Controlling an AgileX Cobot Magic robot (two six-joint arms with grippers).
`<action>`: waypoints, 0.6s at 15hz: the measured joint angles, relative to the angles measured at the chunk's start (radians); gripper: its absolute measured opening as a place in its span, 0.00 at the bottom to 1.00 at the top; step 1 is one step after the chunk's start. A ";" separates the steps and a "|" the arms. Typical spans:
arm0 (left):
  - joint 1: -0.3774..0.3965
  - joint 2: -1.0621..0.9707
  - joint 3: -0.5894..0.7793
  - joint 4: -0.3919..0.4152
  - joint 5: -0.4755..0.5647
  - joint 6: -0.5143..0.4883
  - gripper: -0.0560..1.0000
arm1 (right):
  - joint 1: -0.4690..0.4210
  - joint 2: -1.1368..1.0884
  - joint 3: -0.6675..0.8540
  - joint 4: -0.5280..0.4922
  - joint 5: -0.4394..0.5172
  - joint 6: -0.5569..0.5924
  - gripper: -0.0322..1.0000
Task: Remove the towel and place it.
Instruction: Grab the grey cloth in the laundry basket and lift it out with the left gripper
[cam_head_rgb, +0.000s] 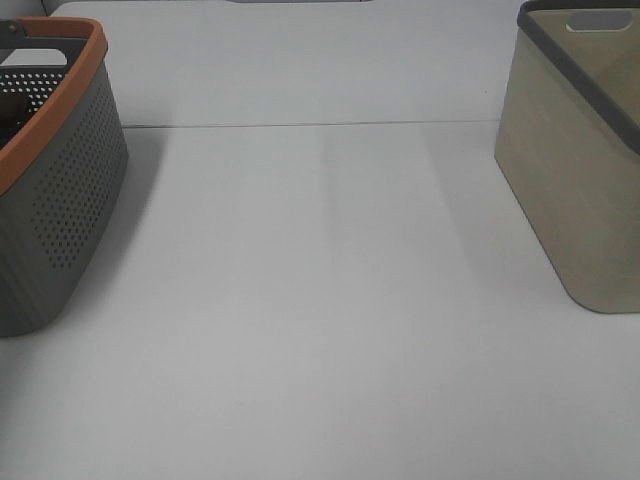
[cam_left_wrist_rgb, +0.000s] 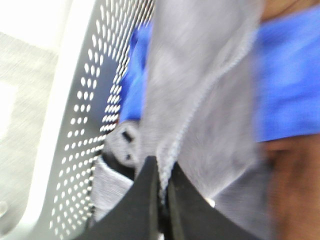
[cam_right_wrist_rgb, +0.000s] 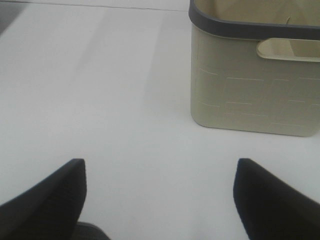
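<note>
In the left wrist view the towel (cam_left_wrist_rgb: 200, 75) looks greyish under blur, with a stitched hem running down it. It lies inside a perforated basket (cam_left_wrist_rgb: 90, 115). My left gripper (cam_left_wrist_rgb: 161, 172) is shut on the towel's hem, its black fingers (cam_left_wrist_rgb: 142, 205) pinched together on the fabric. My right gripper (cam_right_wrist_rgb: 160, 172) stands open above the bare white table with nothing between its fingers. Neither gripper shows in the exterior high view, and the towel is hidden there.
A grey perforated basket with an orange rim (cam_head_rgb: 70, 190) stands at the left table edge. A beige basket with a dark rim (cam_head_rgb: 580, 170) (cam_right_wrist_rgb: 250, 95) stands at the right. Blue cloth (cam_left_wrist_rgb: 290, 75) and something brown (cam_left_wrist_rgb: 295, 190) lie beside the towel.
</note>
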 joint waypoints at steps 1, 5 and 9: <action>0.000 -0.054 -0.004 -0.038 -0.005 0.000 0.05 | 0.000 0.000 0.000 0.000 0.000 0.000 0.77; 0.000 -0.234 -0.010 -0.172 -0.075 0.002 0.05 | 0.000 0.000 0.000 0.000 0.000 0.000 0.77; -0.105 -0.330 -0.080 -0.228 -0.129 0.013 0.05 | 0.000 0.000 0.000 0.000 0.000 0.000 0.77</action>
